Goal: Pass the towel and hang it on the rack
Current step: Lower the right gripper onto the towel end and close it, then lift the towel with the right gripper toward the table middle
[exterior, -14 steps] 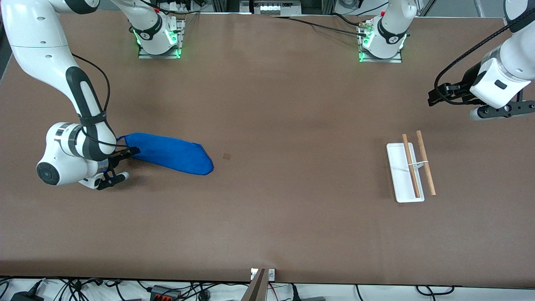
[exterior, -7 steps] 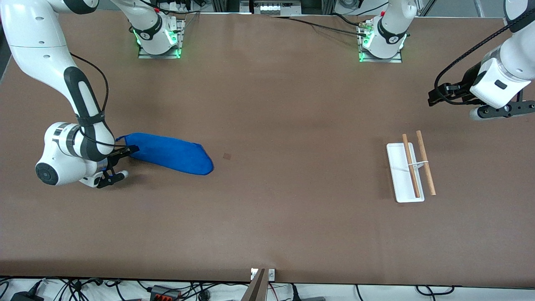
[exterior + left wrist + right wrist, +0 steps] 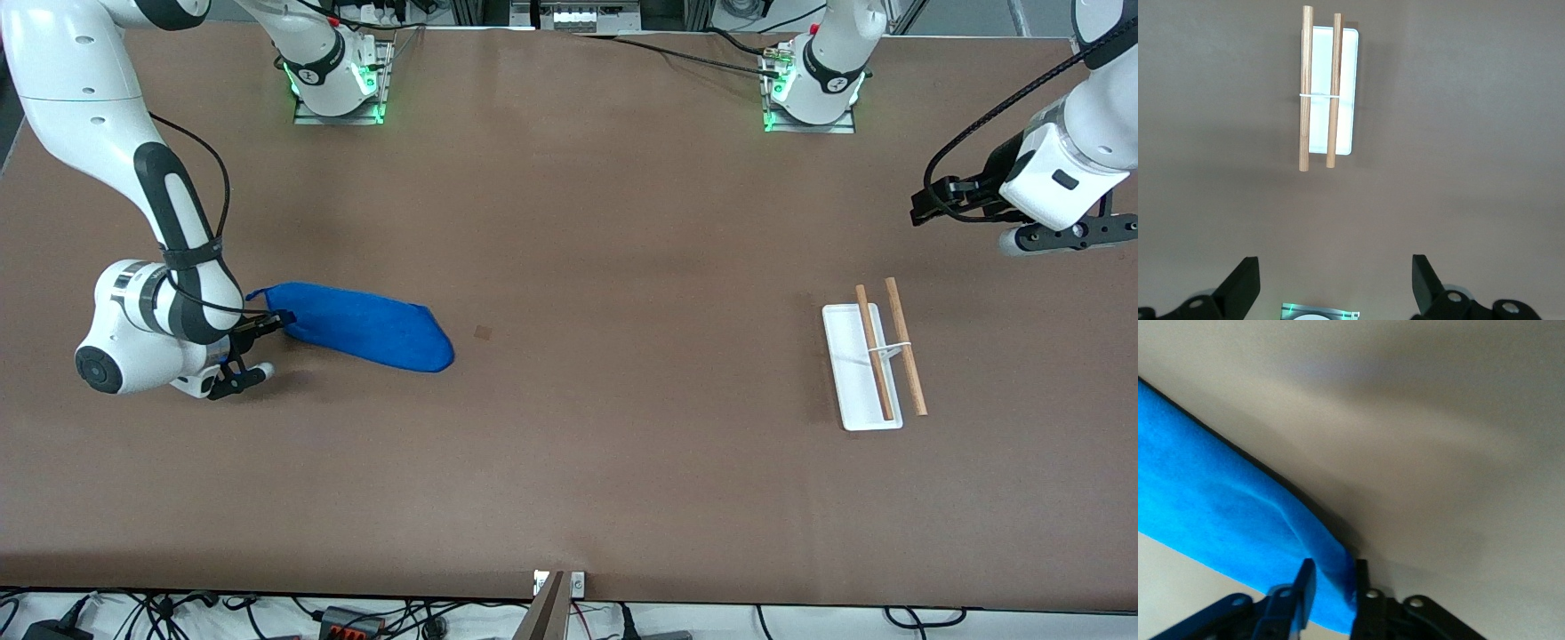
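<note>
The task is at its very start: the right gripper (image 3: 1330, 587), down at the table, has its 2 fingers pinched narrow on one end of the towel (image 3: 360, 325), which lies flat toward the right arm's end. Lifting, passing and hanging are all left. The left gripper (image 3: 1331, 287) waits wide and empty, in the air near the rack (image 3: 874, 357), with nothing between them.

A broad brown worktop (image 3: 578, 222) carries two things, well apart. The towel (image 3: 364, 327), a bright blue cloth, lies flat toward the right arm's end. The rack (image 3: 871, 364) stands toward the left arm's end, its white base flat on the surface under two wooden rods. A small dark mark (image 3: 483, 332) shows near the towel.
</note>
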`<state>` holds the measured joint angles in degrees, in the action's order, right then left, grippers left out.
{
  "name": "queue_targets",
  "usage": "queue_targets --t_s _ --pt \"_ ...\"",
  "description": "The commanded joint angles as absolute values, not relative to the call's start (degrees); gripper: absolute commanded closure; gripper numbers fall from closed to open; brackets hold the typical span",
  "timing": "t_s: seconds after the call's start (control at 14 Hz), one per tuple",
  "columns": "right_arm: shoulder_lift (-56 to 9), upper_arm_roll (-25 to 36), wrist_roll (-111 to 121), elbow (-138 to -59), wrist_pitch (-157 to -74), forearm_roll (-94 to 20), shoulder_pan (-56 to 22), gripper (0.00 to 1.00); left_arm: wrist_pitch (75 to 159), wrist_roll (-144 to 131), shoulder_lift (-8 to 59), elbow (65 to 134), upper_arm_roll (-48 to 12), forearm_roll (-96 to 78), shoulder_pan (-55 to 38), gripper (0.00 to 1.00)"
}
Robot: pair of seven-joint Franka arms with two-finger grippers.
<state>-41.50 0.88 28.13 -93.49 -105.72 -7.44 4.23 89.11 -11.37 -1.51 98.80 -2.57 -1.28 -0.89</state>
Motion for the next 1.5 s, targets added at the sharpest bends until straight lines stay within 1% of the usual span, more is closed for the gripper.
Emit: queue_targets --t_s 0.0,0.21,0.29,0.36,0.5,0.57,0.72,0.93,1.07,1.22,1.29,1.36,1.43 --pt "-41.84 0.7 29.36 -92.55 -104.77 -8.44 4.31 1.0 87.89 -9.49 -0.44 96.77 -2.2 -2.2 -0.97 0.0" --pt "-41.22 0.53 29.18 -91.94 -104.5 -8.44 4.22 1.0 87.98 -9.49 -0.44 96.77 -2.2 -2.2 -0.88 0.0" --pt "-40.09 0.53 29.35 -90.8 -103.2 -8.44 3.78 1.0 87.89 -9.49 -0.44 96.77 -2.2 -2.2 -0.88 0.0" --pt "-39.12 0.01 28.92 -89.31 -100.05 -8.44 3.52 1.0 87.98 -9.49 -0.44 96.77 -2.2 -2.2 -0.97 0.0" --pt "-37.18 -1.57 28.48 -83.0 -90.57 -8.52 3.08 1.0 87.98 -9.49 -0.35 96.77 -2.2 -2.2 -0.88 0.0" --pt "-36.48 -2.54 28.48 -80.18 -87.4 -8.53 3.16 1.0 87.98 -9.49 -0.35 96.77 -2.2 -2.2 -0.97 0.0" --pt "-35.34 -6.4 28.39 -74.03 -82.72 -8.44 3.08 1.0 87.89 -9.41 -0.35 96.77 -2.2 -2.2 -0.88 0.0" --pt "-34.98 -14.82 27.08 -67.78 -81.83 -8.44 3.16 1.0 87.89 -9.4 -0.35 96.77 -2.2 -2.64 -0.88 0.0" --pt "-34.98 -22.02 20.25 -64.26 -81.91 -8.35 3.16 1.0 87.8 -9.4 -0.35 96.77 -2.2 -3.34 -0.88 0.0" --pt "-34.98 -29.14 9.11 -62.59 -82.88 -8.35 3.25 1.0 87.8 -9.4 -0.35 96.77 -2.2 -3.43 -0.62 0.0" --pt "-35.07 -33.01 3.83 -61.62 -83.58 -8.35 3.25 1.0 87.8 -9.4 -0.35 96.77 -2.2 -3.43 -0.7 0.0" --pt "-35.07 -36.09 -0.14 -60.92 -85.93 -8.18 3.25 1.0 87.8 -8.71 -0.35 96.77 -2.2 -3.51 -0.62 0.0" --pt "-35.07 -38.04 -2.96 -60.91 -88.65 -8.17 2.99 1.0 87.54 -6.0 -0.35 96.85 -2.2 -3.69 -0.62 0.0"
